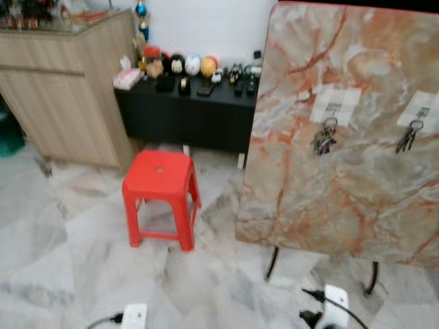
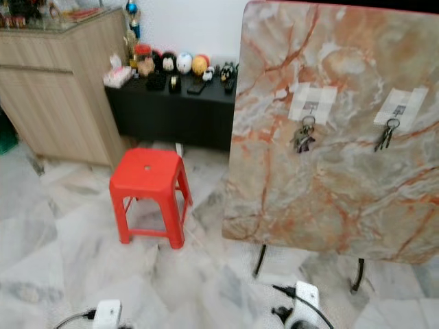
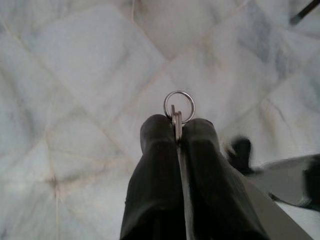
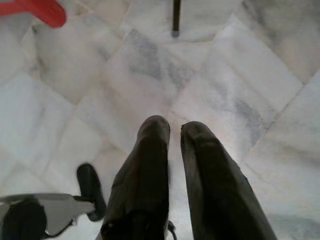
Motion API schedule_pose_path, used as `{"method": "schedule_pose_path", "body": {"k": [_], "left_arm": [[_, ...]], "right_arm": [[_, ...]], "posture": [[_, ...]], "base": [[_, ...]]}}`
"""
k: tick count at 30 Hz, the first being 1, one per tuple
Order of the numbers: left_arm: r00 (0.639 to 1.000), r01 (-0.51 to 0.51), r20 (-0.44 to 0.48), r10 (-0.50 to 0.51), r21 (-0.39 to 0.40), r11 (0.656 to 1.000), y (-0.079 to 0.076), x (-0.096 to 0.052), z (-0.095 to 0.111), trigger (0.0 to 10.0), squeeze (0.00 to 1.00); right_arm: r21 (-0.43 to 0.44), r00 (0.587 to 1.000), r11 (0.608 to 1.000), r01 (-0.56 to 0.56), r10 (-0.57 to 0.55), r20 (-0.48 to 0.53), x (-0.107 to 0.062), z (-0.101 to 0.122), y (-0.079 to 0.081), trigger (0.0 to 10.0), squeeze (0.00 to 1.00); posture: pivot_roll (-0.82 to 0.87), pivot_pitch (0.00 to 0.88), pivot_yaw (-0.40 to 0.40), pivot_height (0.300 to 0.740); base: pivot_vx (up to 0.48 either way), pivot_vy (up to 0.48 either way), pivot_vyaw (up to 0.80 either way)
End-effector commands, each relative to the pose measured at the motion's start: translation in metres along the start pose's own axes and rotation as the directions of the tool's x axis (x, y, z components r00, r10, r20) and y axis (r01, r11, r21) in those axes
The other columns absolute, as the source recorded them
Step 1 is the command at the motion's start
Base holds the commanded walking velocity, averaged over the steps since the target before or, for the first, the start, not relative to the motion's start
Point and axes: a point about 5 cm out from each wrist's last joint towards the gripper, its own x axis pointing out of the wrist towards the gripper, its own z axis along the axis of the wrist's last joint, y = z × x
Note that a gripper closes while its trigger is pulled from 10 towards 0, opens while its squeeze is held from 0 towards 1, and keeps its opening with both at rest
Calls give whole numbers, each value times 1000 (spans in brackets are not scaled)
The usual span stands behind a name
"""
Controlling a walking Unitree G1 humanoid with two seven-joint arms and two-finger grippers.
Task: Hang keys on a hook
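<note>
L gripper [image 3: 177,131] pinching keys [image 3: 178,107], over floor [image 3: 75,75].

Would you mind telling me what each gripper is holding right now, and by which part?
The left gripper pinches a key by its top end, just below the ring. The right gripper holds nothing.

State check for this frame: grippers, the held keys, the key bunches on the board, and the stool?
left gripper: shut on keys, over floor
right gripper: slightly open, holding nothing
left key bunch: hanging on board
right key bunch: hanging on board
red stool: upright, bare top
</note>
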Motion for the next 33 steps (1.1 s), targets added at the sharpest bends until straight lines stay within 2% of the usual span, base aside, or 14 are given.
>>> {"method": "schedule_pose_path", "body": {"k": [1, 13, 16, 19, 21, 33], "left_arm": [[1000, 15, 2, -15, -11, 1000, -6, 1, 1, 10000, 0], [1000, 19, 14, -19, -9, 1000, -10, 1, 1, 10000, 0], [1000, 22, 18, -22, -10, 1000, -12, 0, 1, 10000, 0], [1000, 18, 1, -18, -13, 1000, -9, 0, -3, 10000, 0], [1000, 17, -9, -17, -15, 1000, -8, -1, -5, 10000, 0], [1000, 18, -16, -18, -9, 1000, -6, -1, -7, 10000, 0]], "right_arm": [[-9, 1000, 1000, 16, -16, 6, -1, 3, -6, 10000, 0], [-28, 1000, 1000, 13, -13, 0, -2, 3, -8, 10000, 0], [-72, 1000, 997, 19, -19, 0, -2, 4, -9, 10000, 0], [-101, 999, 995, 27, -29, -15, -2, 2, -11, 10000, 0], [-91, 999, 995, 30, -32, -14, -3, 2, -12, 10000, 0], [-97, 999, 995, 37, -39, -19, -2, 0, -11, 10000, 0]], "posture": [[-23, 0, -74, 740], [-24, 0, -76, 740], [-24, 0, -78, 740], [-25, 0, -80, 740], [-24, 0, -80, 740], [-22, 0, -77, 740]], "base": [[0, -345, 0], [0, -344, 0], [0, -347, 0], [0, -346, 713], [0, -352, 800], [0, -357, 0]]}}
